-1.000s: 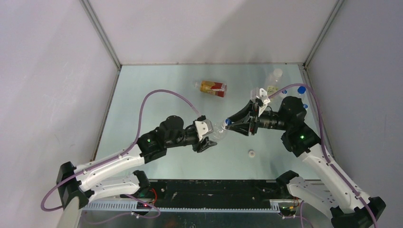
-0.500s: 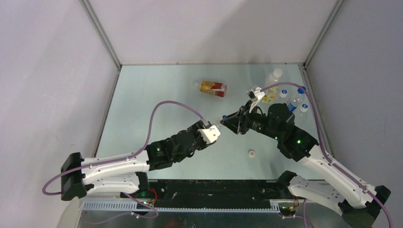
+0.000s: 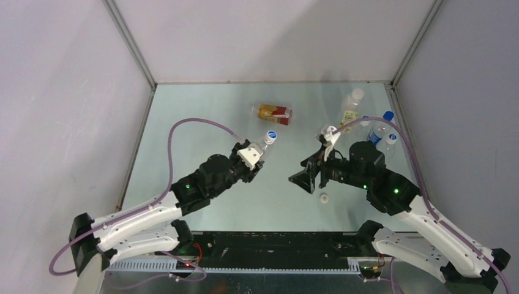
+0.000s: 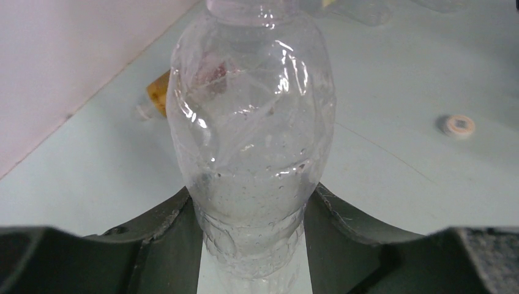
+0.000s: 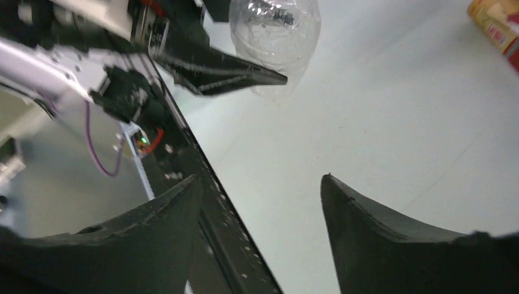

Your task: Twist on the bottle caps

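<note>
A clear bottle (image 3: pixel 264 146) with a blue cap (image 3: pixel 271 136) on its neck is held off the table by my left gripper (image 3: pixel 257 157). The left wrist view shows the jaws shut on the lower body of the clear bottle (image 4: pixel 254 135). My right gripper (image 3: pixel 298 174) hangs to the right of it, apart, open and empty, as the right wrist view confirms for the gripper (image 5: pixel 262 180). A white cap (image 3: pixel 324 198) lies loose on the table just below the right gripper. An amber bottle with a red-orange label (image 3: pixel 274 113) lies on its side further back.
Several upright bottles stand in the back right corner: a yellow-labelled one (image 3: pixel 350 111) and blue-capped ones (image 3: pixel 384 125). The table's black near edge (image 5: pixel 208 184) lies well nearer than the right gripper. Walls close in the table on three sides.
The right gripper has opened, let go of the blue cap and drawn back towards the near edge. The left arm has swung the capped bottle up and towards the back.
</note>
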You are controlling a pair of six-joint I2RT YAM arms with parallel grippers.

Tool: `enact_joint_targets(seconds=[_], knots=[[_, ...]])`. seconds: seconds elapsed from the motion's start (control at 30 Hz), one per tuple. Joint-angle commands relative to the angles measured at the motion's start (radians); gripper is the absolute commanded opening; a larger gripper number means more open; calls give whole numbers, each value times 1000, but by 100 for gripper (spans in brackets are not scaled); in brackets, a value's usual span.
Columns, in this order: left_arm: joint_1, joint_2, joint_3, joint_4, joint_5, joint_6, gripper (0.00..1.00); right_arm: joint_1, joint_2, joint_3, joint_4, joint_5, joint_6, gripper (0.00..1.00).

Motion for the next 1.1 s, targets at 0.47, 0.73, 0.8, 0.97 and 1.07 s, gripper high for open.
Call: enact_joint_targets(seconds=[0.47, 0.73, 0.8, 0.97, 1.07], knots=[[136, 55, 259, -601, 804, 298, 18, -29, -49, 215, -333, -345, -838, 78], [84, 98, 301, -653, 756, 342, 18, -25, 29, 277, -345, -394, -921, 74], [78, 101, 305, -648, 755, 342, 18, -19, 46, 285, -344, -401, -933, 72], [71, 100, 310, -635, 763, 332, 18, 3, 71, 290, -343, -392, -957, 68], [69, 98, 308, -615, 780, 324, 18, 17, 86, 291, -347, -382, -964, 66]])
